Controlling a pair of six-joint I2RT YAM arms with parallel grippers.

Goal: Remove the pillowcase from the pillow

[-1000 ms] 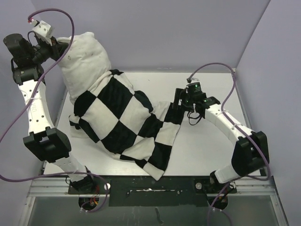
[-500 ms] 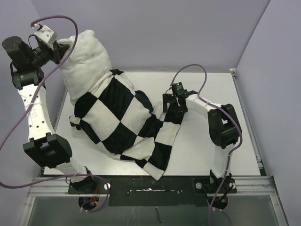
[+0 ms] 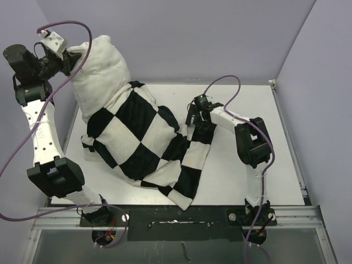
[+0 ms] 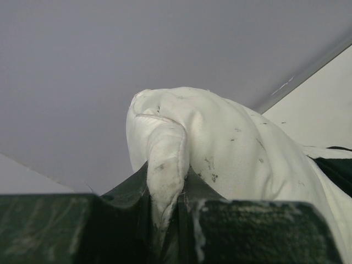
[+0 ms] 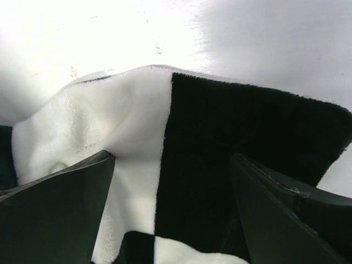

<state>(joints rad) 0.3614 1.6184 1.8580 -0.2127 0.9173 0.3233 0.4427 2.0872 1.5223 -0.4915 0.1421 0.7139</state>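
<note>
While the left gripper (image 3: 70,58) pinches the pillow (image 3: 102,69) by its raised far-left corner, the right gripper (image 5: 170,181) stands spread over the pillowcase (image 3: 148,143) edge on the table (image 3: 236,176) — apparently not yet gripping. The long axis runs diagonally, gripper to gripper.

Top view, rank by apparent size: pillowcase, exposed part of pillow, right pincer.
1. pillowcase, largest
2. exposed part of pillow, clearly smaller, though its raised end may sit nearer the camera
3. right pincer, by far the smallest
</note>
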